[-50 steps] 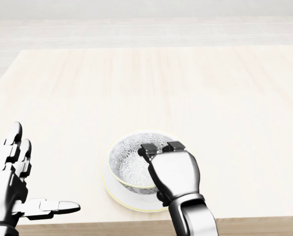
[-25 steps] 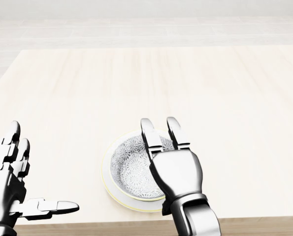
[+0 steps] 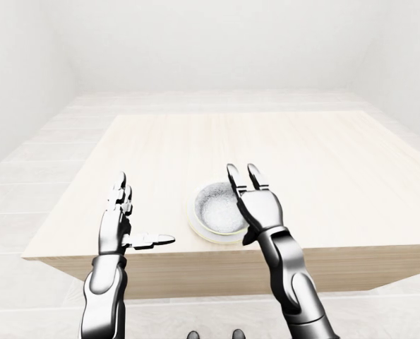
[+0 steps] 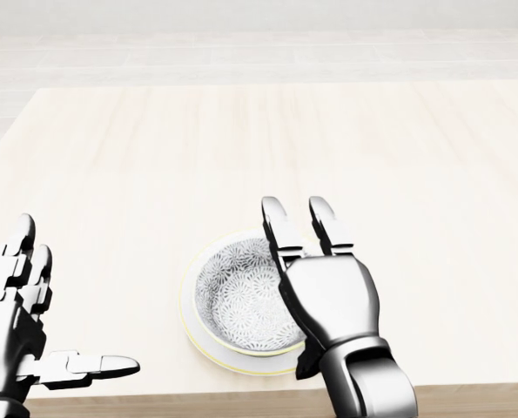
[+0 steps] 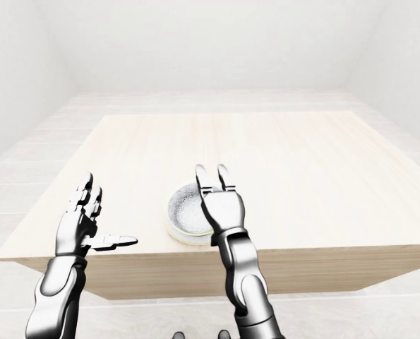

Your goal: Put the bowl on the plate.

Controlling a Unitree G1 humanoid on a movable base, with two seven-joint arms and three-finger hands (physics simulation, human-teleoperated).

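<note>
Near the tabletop's (image 4: pixel 241 148) bottom-left corner, the left hand (image 4: pixel 22 335) stays spread and holds nothing. By the bottom edge, the bowl (image 4: pixel 237 300) sits on the plate (image 4: pixel 198 342). The right hand (image 4: pixel 324 292) has released it, fingers straightened, and is lifting clear. The placement looks done.

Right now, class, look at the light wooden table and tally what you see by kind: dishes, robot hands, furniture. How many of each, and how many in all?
Grey-and-white patterned bowl: 1
White plate with a yellow rim, under the bowl: 1
Silver three-finger robot hands: 2 (left hand, right hand, both open)
Light wooden table: 1
Total: 5
</note>
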